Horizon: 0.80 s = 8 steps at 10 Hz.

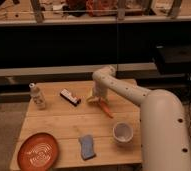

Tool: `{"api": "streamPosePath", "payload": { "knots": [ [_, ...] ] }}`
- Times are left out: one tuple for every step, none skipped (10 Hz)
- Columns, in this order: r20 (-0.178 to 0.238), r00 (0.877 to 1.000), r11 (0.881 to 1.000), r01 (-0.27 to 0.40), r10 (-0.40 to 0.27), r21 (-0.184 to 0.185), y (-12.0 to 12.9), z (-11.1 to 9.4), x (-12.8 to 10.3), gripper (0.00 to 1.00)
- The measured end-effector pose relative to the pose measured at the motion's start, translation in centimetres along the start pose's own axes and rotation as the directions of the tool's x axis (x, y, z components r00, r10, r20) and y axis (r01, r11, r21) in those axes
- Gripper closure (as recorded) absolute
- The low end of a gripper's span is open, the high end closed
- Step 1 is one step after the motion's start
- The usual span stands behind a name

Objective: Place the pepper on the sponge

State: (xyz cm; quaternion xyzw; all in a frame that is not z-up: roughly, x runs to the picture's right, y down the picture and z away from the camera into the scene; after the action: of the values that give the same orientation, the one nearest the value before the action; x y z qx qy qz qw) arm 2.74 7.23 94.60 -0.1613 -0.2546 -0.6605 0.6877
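Note:
The pepper point(105, 108) is a thin orange piece lying on the wooden table point(64, 125), right of the middle. My gripper point(94, 98) hangs at the end of the white arm, low over the table, right at the pepper's upper left end. Whether it touches the pepper does not show. The sponge point(87, 146) is a blue block lying flat near the front edge, well in front of the gripper and a little to its left.
A white cup point(123, 132) stands right of the sponge. An orange plate point(38, 151) lies at the front left. A small bottle point(37, 96) stands at the back left, and a dark bar point(70, 97) lies left of the gripper.

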Motion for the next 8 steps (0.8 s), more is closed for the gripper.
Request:
{"api": "streamPosePath", "payload": {
  "knots": [
    [-0.005, 1.000, 1.000, 0.009, -0.009, -0.005, 0.09, -0.16, -0.08, 0.20],
    [-0.008, 1.000, 1.000, 0.010, -0.010, -0.010, 0.26, -0.12, -0.04, 0.20],
    [-0.007, 1.000, 1.000, 0.011, -0.011, -0.010, 0.15, -0.12, -0.03, 0.20],
    [-0.007, 1.000, 1.000, 0.012, -0.012, -0.009, 0.00, -0.11, -0.02, 0.20],
    [-0.006, 1.000, 1.000, 0.011, -0.011, -0.008, -0.01, -0.08, -0.05, 0.20],
    [-0.006, 1.000, 1.000, 0.010, -0.010, -0.008, 0.03, -0.10, -0.05, 0.20],
    [-0.007, 1.000, 1.000, 0.009, -0.009, -0.008, 0.06, -0.11, -0.04, 0.20],
    [-0.006, 1.000, 1.000, 0.009, -0.010, -0.007, 0.00, -0.10, -0.06, 0.20]
  ]
}}
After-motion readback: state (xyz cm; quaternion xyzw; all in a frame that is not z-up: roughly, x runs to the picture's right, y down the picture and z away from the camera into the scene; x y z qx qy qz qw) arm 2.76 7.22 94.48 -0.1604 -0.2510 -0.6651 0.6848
